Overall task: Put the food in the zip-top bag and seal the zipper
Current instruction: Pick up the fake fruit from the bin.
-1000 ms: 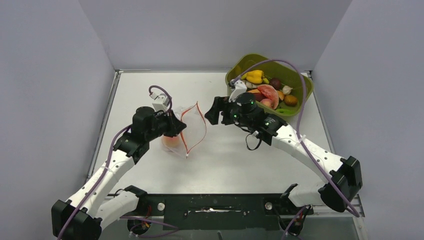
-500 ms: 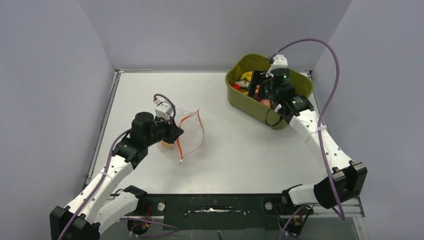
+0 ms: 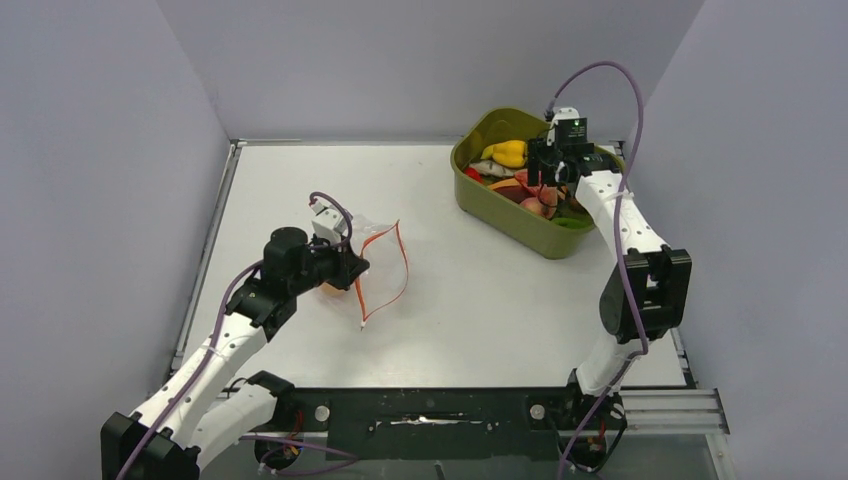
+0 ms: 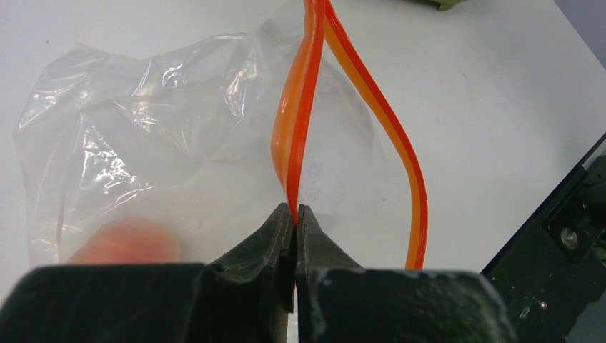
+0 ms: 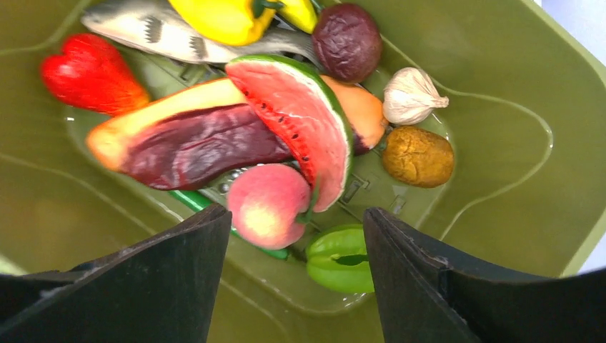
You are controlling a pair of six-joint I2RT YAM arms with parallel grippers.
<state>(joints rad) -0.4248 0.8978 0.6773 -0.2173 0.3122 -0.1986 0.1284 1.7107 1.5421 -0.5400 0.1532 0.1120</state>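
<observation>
"Where was the zip-top bag [image 4: 143,143]?"
"On the left of the table [image 3: 480,300], with the left gripper [image 4: 294,214] pinched tight on one lip of its zipper [image 4: 296,128]. A pink lump [image 4: 128,243] sat inside, maybe fruit."
"And the right gripper [image 5: 296,214]?"
"Fingers spread, above the peach [image 5: 268,204] in the green tub [image 5: 500,107]."

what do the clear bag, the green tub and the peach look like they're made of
Clear bag: thin glossy plastic film, judging by its creases and glints. Green tub: rigid moulded plastic, smooth with a dull sheen and pressed ridges. Peach: probably hard painted plastic, given its blush and soft shine.
</observation>
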